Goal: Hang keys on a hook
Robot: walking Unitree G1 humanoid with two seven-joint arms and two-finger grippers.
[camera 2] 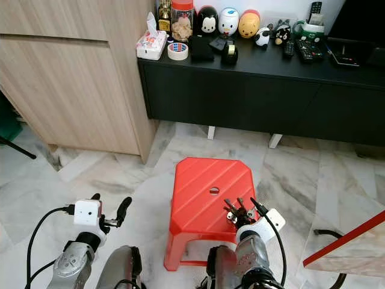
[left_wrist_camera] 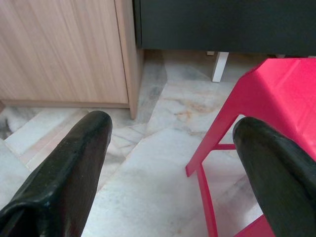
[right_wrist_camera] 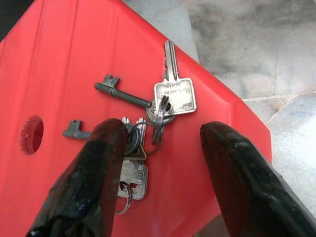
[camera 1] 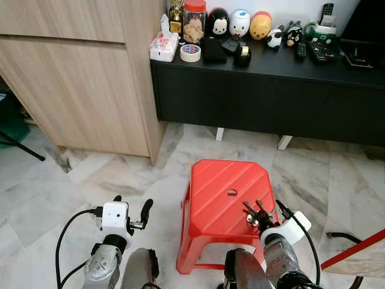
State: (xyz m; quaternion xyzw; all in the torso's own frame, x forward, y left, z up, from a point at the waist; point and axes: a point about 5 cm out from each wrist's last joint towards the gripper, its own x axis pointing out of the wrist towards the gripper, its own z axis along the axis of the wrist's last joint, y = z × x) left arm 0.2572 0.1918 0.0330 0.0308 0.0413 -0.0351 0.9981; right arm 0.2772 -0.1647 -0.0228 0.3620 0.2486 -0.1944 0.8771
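- I am holding my right gripper [right_wrist_camera: 158, 173] low over the near right corner of the red stool [camera 1: 216, 186], its fingers standing apart with nothing between them
- The keys [right_wrist_camera: 143, 133] are lying flat on the stool's top right under and just ahead of that gripper; one finger [right_wrist_camera: 98, 168] is overlapping the bunch's near edge, though I cannot tell whether it is touching
- The bunch is spreading from its ring: two long dark keys pointing toward the stool's centre hole, a silver one pointing away from me, so the ring itself is the middle I am judging the fingers should straddle
- My left gripper [left_wrist_camera: 168, 163] is hanging open beside the stool over the marble floor [camera 1: 90, 180], well apart from the keys, so the right arm is clearly the nearer one
- Farther off, a wooden cabinet [camera 1: 78, 78] and a black worktop [camera 1: 271, 60] with jars and figurines are standing against the wall; I am seeing no hook yet
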